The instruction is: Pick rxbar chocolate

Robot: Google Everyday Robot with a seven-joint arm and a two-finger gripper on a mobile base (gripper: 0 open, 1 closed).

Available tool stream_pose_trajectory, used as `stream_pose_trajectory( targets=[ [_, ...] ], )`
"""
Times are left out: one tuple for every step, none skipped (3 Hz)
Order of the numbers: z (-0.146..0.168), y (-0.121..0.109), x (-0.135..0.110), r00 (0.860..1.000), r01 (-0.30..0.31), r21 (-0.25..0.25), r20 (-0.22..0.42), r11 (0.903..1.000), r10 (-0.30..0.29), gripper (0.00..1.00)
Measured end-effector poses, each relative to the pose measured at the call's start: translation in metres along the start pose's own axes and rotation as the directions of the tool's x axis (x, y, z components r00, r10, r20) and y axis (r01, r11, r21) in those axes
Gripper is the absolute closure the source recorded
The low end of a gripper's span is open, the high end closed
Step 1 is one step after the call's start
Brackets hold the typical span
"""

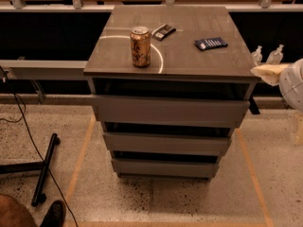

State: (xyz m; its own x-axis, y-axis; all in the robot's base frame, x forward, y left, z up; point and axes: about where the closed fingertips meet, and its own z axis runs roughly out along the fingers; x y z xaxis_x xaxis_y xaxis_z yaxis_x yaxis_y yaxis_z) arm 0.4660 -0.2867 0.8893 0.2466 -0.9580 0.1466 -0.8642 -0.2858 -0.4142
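Nearest, a shoe [53, 214] and a stand's black foot [45, 169] rest on the speckled floor, outside the tape lines [80, 155] that box in the cabinet [168, 110], which probably mark the work zone. The can [140, 46] stands upright near the top's front left. At the right front corner hangs the gripper [268, 73], off the surface, with nothing visibly in its hold; whether it is open or closed cannot be told. It looks parked aside, the reach not yet begun. Just behind the can the rxbar [163, 31] lies flat and skewed. It is well apart from the blue bar [210, 43] to the right, so a descent on it looks unobstructed.
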Motion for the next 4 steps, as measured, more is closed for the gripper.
stream_pose_trajectory(
  targets=[
    [0.000,0.000,0.000,1.000,0.000,0.000,0.000,1.0000,0.000,0.00],
    [0.011,-0.026,0.003,1.000,0.005,0.038,0.014,0.9993,-0.005,0.00],
    [0.022,-0.064,0.002,0.999,0.017,0.099,0.036,0.9950,-0.021,0.00],
    [0.028,-0.106,-0.004,0.998,0.025,0.163,0.054,0.9864,-0.034,0.00]
  ],
)
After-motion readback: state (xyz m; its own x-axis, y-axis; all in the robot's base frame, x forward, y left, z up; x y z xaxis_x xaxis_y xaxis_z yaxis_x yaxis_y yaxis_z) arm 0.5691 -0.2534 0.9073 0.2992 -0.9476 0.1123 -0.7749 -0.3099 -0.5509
